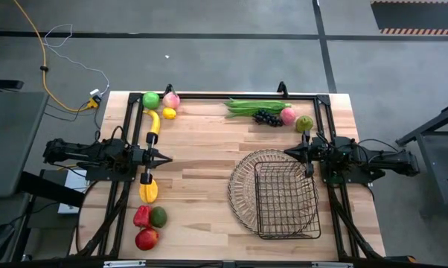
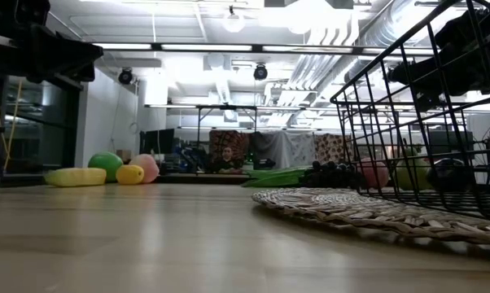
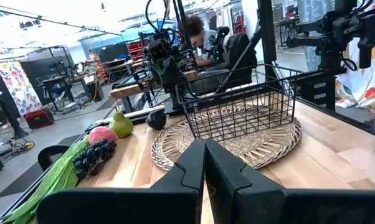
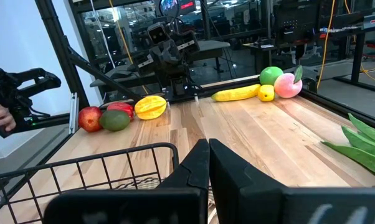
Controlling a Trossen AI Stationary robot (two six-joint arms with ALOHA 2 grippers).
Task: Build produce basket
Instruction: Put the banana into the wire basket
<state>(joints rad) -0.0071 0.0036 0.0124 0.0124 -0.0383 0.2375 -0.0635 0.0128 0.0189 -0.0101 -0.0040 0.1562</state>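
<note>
On the right half of the butcher-block table (image 1: pixel 202 186) sits the empty wire basket (image 1: pixel 280 201); both the left gripper (image 1: pixel 164 158) and right gripper (image 1: pixel 289 153) are pressed together, holding nothing. We'd open one wide over the nearest banana (image 1: pixel 153 121) first. Workshop clutter sits behind.

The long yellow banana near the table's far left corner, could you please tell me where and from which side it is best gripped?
Probably at its middle, from straight above. The long yellow banana lies flat, its length running toward the green apple and small yellow lemon at its far end. Jaws closing across its narrow width mid-length would stay clear of both. The shut left gripper sits nearest.
</note>
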